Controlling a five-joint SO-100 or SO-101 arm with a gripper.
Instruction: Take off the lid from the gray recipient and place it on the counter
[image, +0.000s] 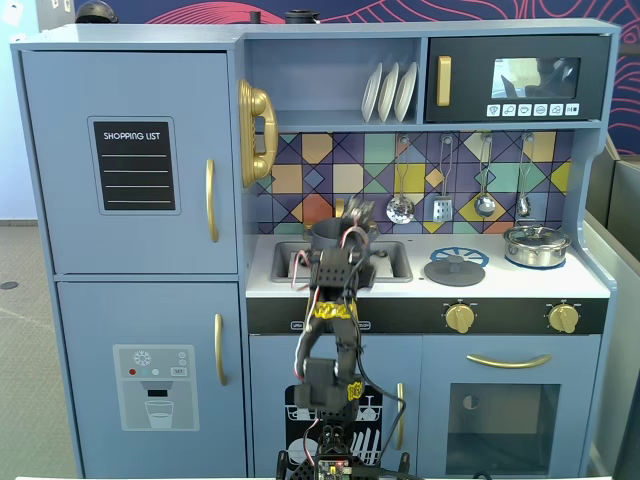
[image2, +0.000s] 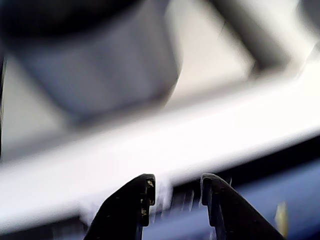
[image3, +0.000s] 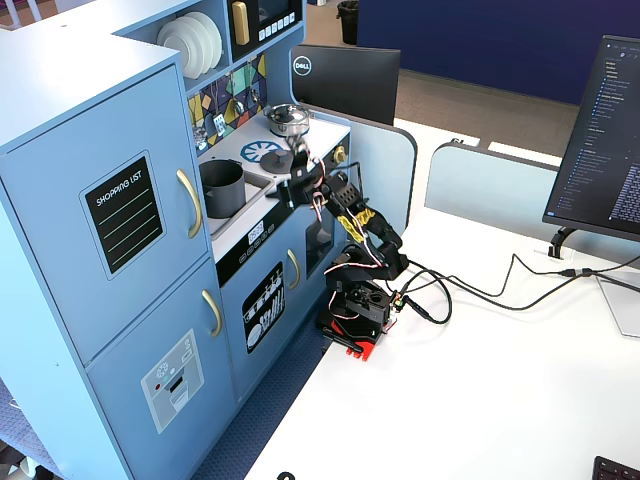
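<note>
I read matt dark-gray lid (image: 454, 268), matt gray pot (image3: 222, 187), smooth white counter (image: 500, 285), shiny metal silver pot (image: 536, 243), glossy white plates (image: 388, 92), my gripper (image2: 176, 187) black matt plastic

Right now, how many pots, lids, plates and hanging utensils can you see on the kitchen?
Pots: 2, gray pot, silver pot
Lids: 2, gray lid on the counter, one on the silver pot
Plates: 3
Hanging utensils: 4
Total: 11

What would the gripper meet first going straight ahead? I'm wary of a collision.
Probably the gray recipient in the sink, beyond the counter edge; the gripper is open, and blur hides depth.
</note>
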